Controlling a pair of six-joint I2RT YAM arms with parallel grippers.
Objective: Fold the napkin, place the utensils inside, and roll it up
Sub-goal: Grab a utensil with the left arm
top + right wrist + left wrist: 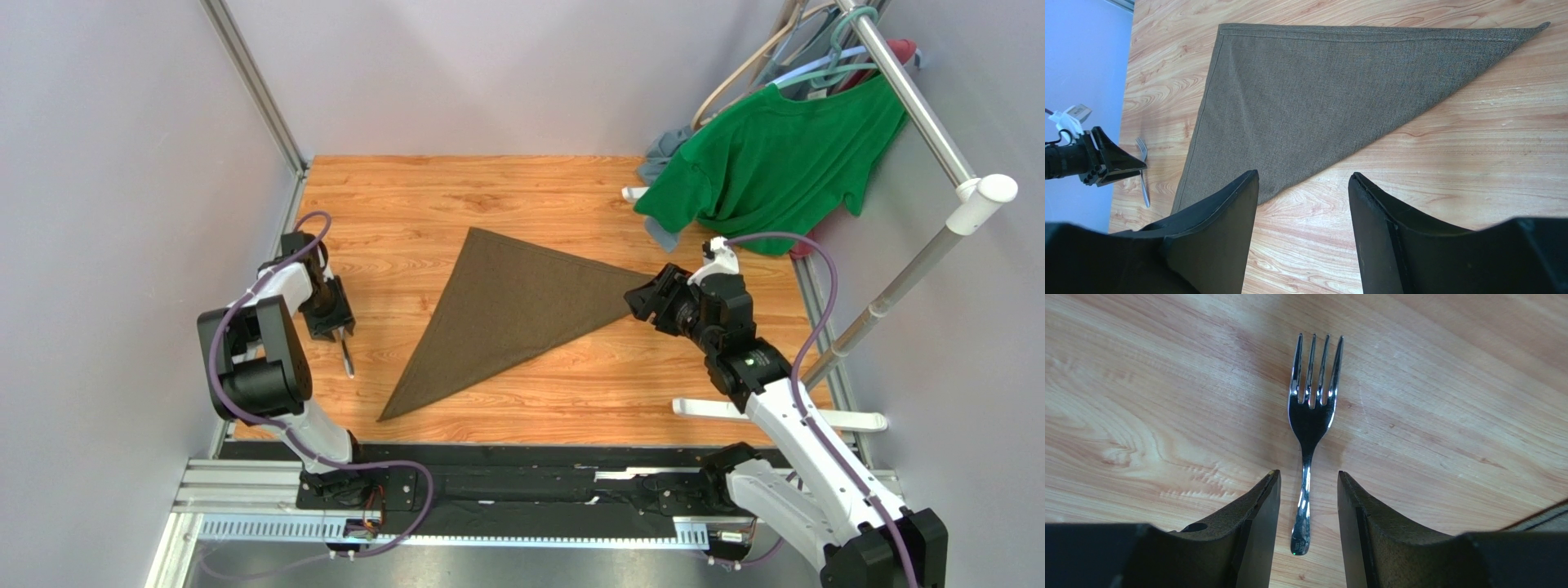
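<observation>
Napkin (515,312) lies flat mid-table as a folded triangle, long point towards the near left. Nothing on it yet.

One fork (1310,416) seen, on bare table (405,196) left of the napkin, near its left edge but apart from it. No other cutlery visible.

Left gripper (1308,474) sits low over the fork, fingers spread, one on each side of the handle. No contact evident. The fork's long axis runs straight out from the gripper: handle end between the fingers, tines pointing away. The fingers would close across the handle, which looks well lined up for a pinch.

Right gripper (1303,177) is spread and holds nothing, at the napkin's right corner, well away from the fork.

The left arm is plainly nearer, and the napkin lies to its right.
</observation>
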